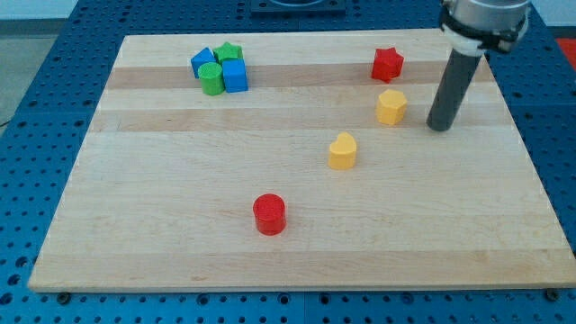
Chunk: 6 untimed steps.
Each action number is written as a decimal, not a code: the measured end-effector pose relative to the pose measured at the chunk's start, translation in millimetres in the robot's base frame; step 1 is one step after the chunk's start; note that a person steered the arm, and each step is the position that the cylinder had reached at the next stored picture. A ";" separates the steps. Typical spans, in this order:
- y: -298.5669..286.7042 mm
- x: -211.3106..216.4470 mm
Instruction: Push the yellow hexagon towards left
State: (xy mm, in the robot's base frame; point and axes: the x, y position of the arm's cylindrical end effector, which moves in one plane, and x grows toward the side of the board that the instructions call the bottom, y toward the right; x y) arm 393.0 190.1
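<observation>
The yellow hexagon lies on the wooden board in the upper right part of the view. My tip stands just to the hexagon's right and slightly below it, a small gap apart, not touching. A yellow heart-shaped block lies lower left of the hexagon. A red star lies just above the hexagon.
A red cylinder lies low in the middle. At the upper left sits a tight cluster: a blue block, a green star, a green cylinder and a blue cube. The board's right edge is near my tip.
</observation>
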 end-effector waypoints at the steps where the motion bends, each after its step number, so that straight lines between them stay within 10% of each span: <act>1: -37.3 -12.7; 6: -92.9 46.9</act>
